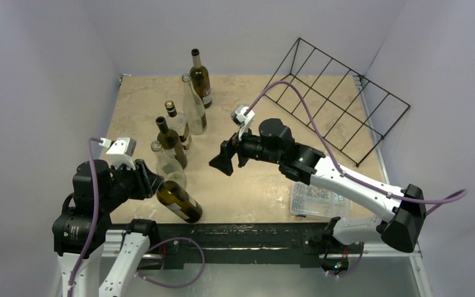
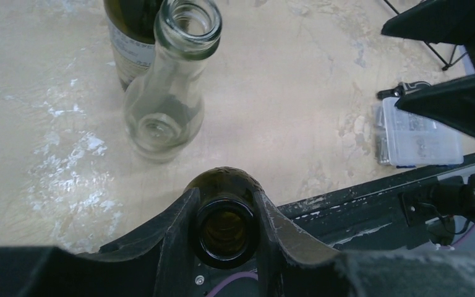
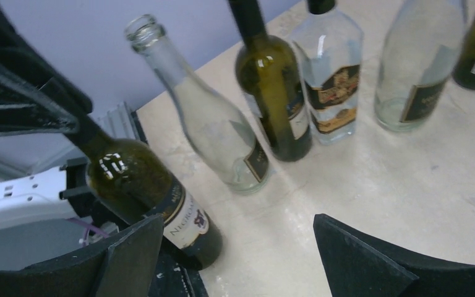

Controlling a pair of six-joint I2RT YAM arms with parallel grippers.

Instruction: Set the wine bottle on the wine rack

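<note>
A dark green wine bottle [image 1: 178,199] with a white label is tilted, its base low over the table's front edge. My left gripper [image 1: 151,185] is shut on its neck. In the left wrist view the fingers [image 2: 278,229] clamp just below the open mouth [image 2: 224,230]. The bottle also shows in the right wrist view [image 3: 154,185]. My right gripper [image 1: 222,161] is open and empty above mid-table, right of the bottles, pointing toward them [image 3: 238,238]. The black wire wine rack [image 1: 340,102] leans at the far right and holds nothing.
Several bottles stand at the left: a clear one [image 1: 168,166] right beside the held bottle, a dark one [image 1: 172,141], a labelled one [image 1: 179,124], a tall clear one [image 1: 193,105] and a dark one [image 1: 201,77]. A clear plastic parts box [image 1: 312,199] lies front right.
</note>
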